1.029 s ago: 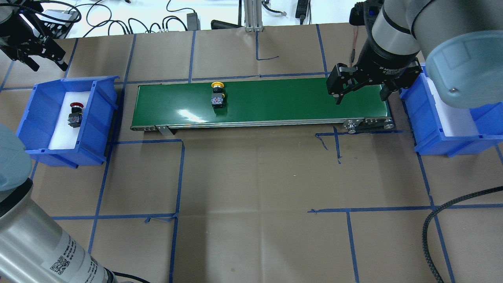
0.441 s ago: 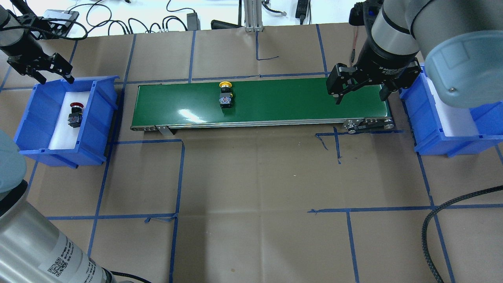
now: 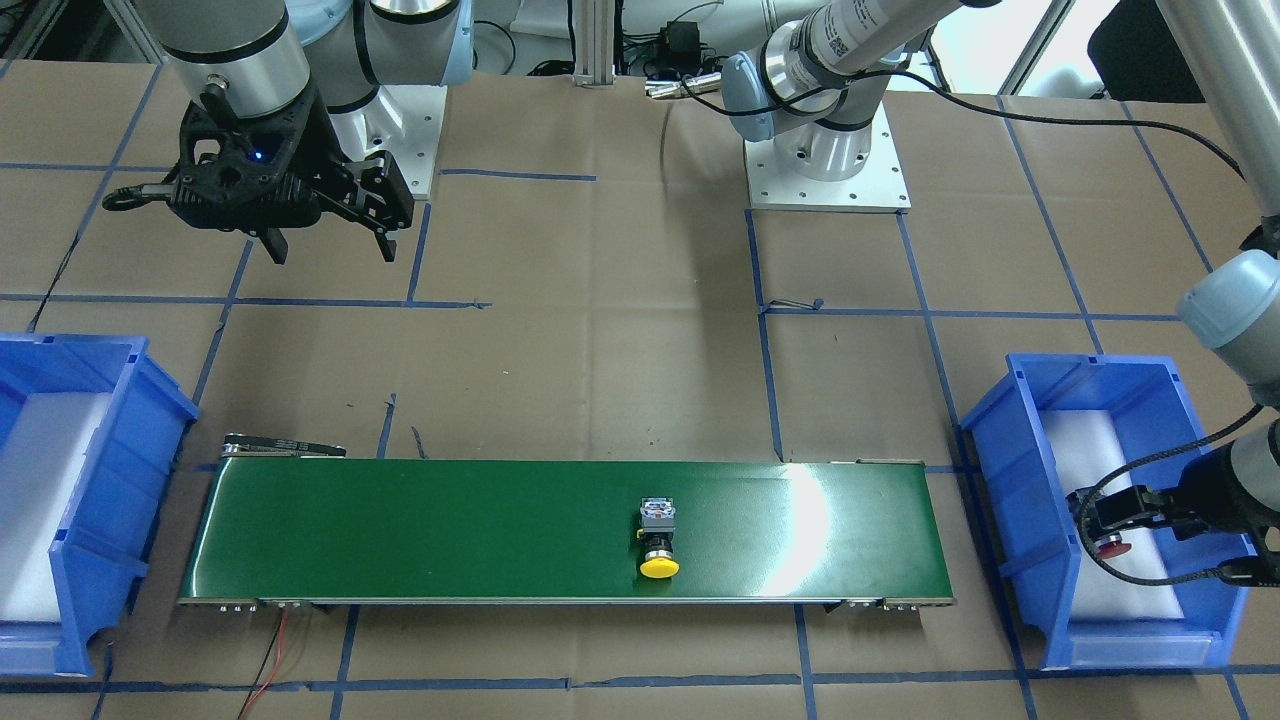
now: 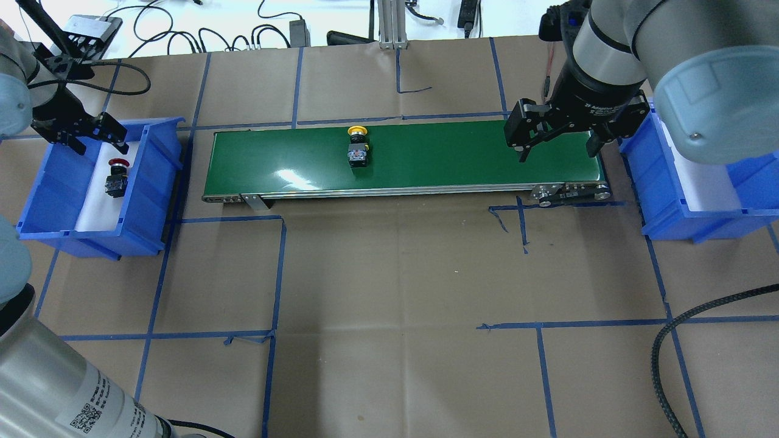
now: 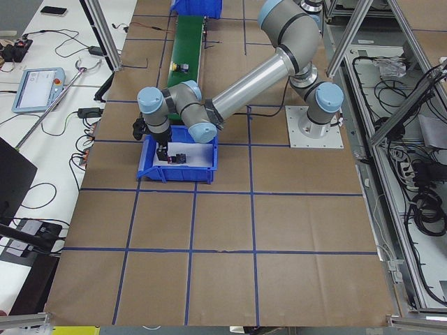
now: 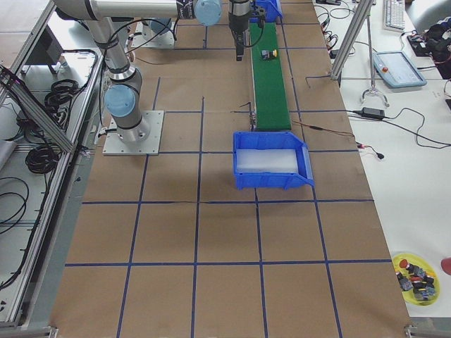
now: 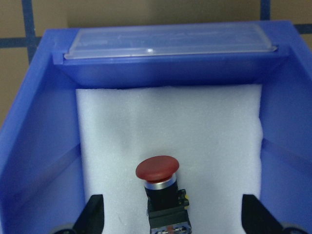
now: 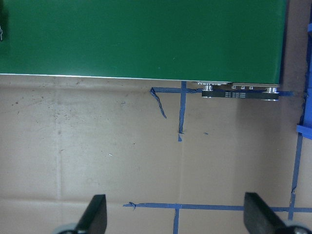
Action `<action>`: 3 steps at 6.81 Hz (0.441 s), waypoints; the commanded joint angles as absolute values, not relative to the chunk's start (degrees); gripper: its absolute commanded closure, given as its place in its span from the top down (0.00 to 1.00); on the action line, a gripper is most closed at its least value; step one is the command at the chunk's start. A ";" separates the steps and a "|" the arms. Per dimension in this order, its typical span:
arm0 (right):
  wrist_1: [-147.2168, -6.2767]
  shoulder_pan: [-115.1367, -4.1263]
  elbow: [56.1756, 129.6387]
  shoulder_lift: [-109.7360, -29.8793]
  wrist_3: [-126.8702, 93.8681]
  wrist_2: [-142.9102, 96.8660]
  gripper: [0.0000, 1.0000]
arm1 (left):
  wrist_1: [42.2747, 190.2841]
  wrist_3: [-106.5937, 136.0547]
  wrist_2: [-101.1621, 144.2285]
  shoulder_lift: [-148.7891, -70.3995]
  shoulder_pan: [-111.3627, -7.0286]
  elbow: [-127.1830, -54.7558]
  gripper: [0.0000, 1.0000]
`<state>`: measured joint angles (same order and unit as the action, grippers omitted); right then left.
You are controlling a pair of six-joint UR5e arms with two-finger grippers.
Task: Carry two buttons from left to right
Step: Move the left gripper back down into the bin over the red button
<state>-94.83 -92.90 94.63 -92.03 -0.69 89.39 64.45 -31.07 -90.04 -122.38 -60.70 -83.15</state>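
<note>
The yellow-capped button [image 4: 358, 149] [image 3: 659, 545] lies on its side on the green conveyor belt [image 4: 456, 158], a little left of the belt's middle. The red-capped button [image 4: 115, 178] [image 7: 158, 187] lies on white foam in the left blue bin [image 4: 149, 176]. My left gripper [image 4: 98, 139] [image 7: 173, 219] hangs open over that bin's far part, its fingers either side of the red button and above it. My right gripper [image 4: 557, 145] [image 3: 330, 240] [image 8: 175, 217] stands open high over the table, on the near side of the belt's right end, holding nothing.
The right blue bin [image 4: 700, 201] [image 3: 90, 470], lined with white foam, stands just beyond the belt's right end. A black braided cable [image 4: 694, 316] curves over the table's near right. Blue tape lines cross the brown paper cover.
The yellow button has travelled to the right along the belt. My left gripper has come down over the left bin. The right gripper has stayed put.
</note>
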 commanded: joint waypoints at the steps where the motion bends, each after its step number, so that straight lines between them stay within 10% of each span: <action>1: -94.83 -92.90 94.57 -91.93 -0.70 89.38 1.00 | 56.46 -30.76 -90.00 -122.34 -60.20 -89.18 0.99; 3: -94.83 -92.90 94.57 -92.02 -0.70 89.38 1.00 | 55.28 -30.06 -90.09 -122.26 -60.47 -89.82 0.99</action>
